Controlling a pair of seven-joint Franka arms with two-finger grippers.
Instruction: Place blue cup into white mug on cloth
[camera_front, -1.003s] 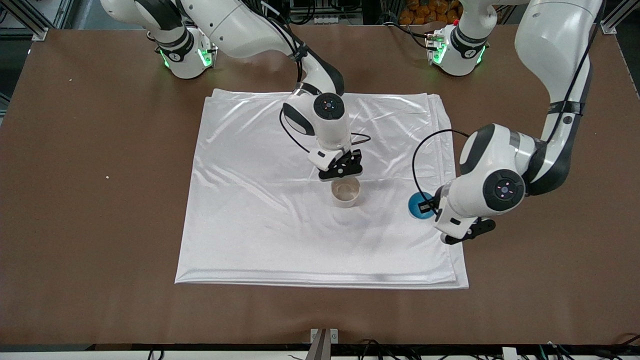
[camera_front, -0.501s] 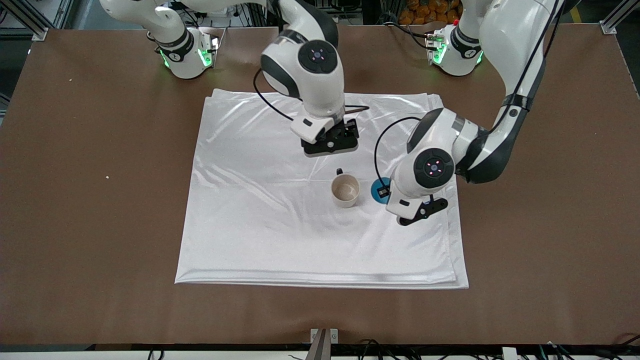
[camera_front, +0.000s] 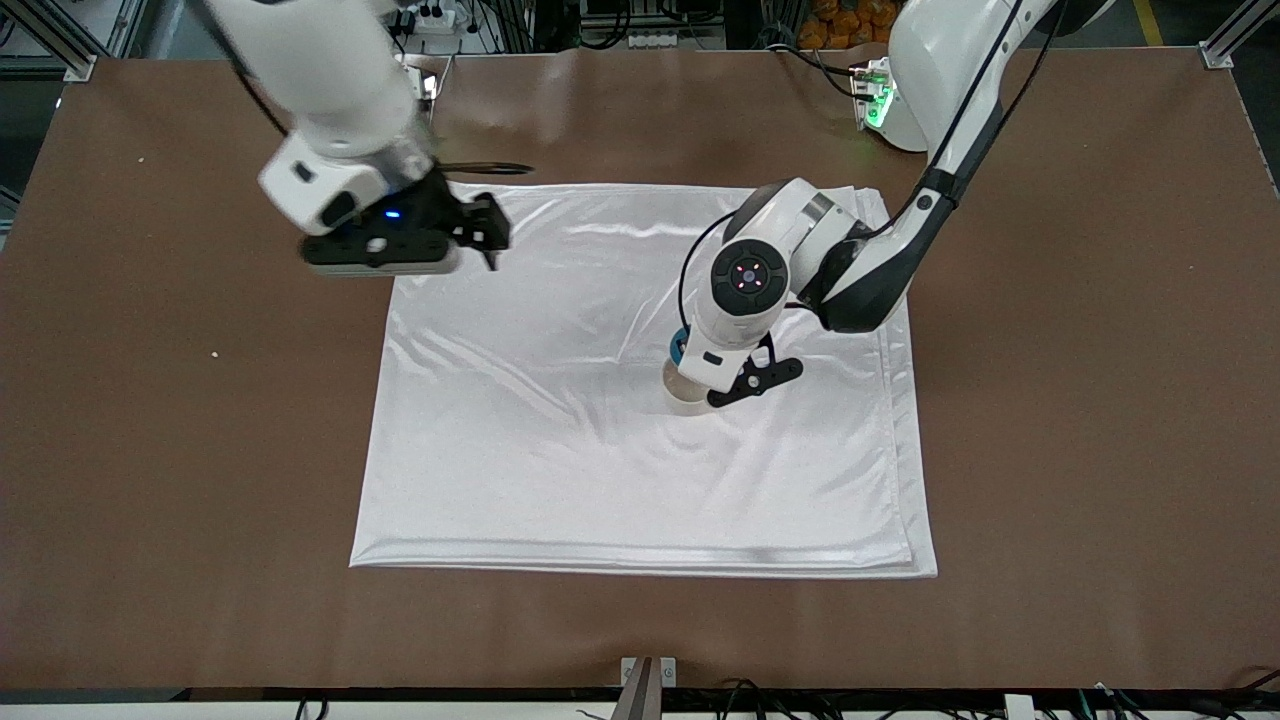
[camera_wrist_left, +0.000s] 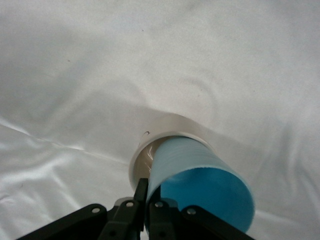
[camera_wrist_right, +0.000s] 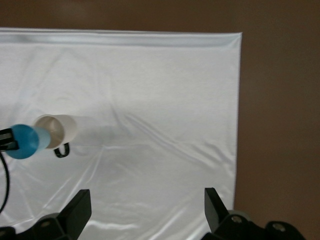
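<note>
The white mug (camera_front: 684, 398) stands upright near the middle of the white cloth (camera_front: 560, 470). My left gripper (camera_front: 688, 358) is over the mug, shut on the rim of the blue cup (camera_front: 680, 345). In the left wrist view the gripper (camera_wrist_left: 147, 192) pinches the cup's wall. The blue cup (camera_wrist_left: 200, 180) is tilted, with its base at the mug's mouth (camera_wrist_left: 172, 122). My right gripper (camera_front: 485, 228) is open and empty, raised over the cloth's corner toward the right arm's end. The right wrist view shows the open gripper (camera_wrist_right: 145, 205), the mug (camera_wrist_right: 62, 127) and the cup (camera_wrist_right: 25, 141).
The brown table (camera_front: 1100, 450) surrounds the cloth on all sides. The cloth (camera_wrist_right: 150, 90) has soft wrinkles around the mug. The left arm's elbow hangs over the cloth's edge toward the left arm's end.
My left gripper has carried the blue cup from near the cloth's edge to over the mug. My right gripper has lifted off the mug and moved toward the right arm's end.
</note>
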